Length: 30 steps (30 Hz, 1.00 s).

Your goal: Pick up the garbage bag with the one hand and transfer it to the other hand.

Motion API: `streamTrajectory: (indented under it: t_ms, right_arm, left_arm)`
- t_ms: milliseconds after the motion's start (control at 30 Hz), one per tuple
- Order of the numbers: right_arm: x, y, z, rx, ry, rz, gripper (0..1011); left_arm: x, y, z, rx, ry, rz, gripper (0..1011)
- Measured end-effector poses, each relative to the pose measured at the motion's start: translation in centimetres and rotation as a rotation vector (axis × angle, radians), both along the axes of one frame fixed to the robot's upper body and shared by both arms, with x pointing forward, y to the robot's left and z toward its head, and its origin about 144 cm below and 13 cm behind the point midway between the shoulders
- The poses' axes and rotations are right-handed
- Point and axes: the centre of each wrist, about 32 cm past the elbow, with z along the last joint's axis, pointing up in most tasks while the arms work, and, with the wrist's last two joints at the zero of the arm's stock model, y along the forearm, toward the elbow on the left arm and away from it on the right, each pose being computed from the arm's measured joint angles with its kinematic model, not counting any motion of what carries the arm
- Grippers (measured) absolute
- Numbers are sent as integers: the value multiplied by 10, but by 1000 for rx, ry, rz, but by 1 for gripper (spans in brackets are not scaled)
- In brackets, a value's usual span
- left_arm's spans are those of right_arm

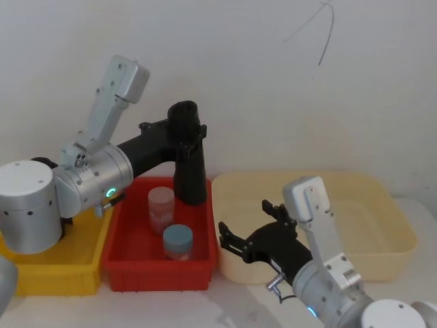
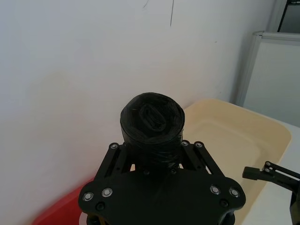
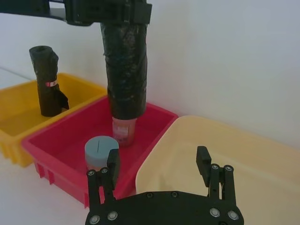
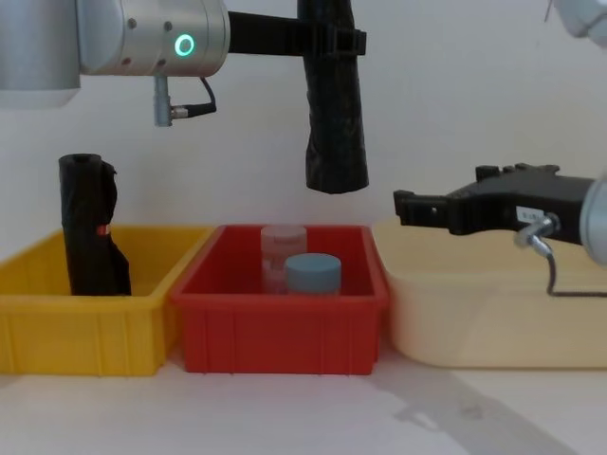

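Handover: bag (image 1: pixel 190 167) hangs over the back edge of the red bin (image 1: pixel 136 273), left pincer (image 1: pixel 186 133) clamped near its top.
Bring your right pincer (image 3: pixel 157 159), spread wide, round the bare lower half before releasing.

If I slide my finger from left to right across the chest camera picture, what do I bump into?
On the table: yellow plastic bin → red plastic bin → cream plastic tub. Up in the air: black cylindrical garbage bag roll held by the left pincer → open right pincer.
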Motion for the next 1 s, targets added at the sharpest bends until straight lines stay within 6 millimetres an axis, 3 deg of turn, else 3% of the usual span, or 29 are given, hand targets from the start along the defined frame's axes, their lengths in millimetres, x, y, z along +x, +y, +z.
streamTrajectory:
  t_ms: [1000]
  right_arm:
    - [16,45,7,-14,-18,-29,1000]
  left_arm:
    - [0,0,0,0,1,-1,374]
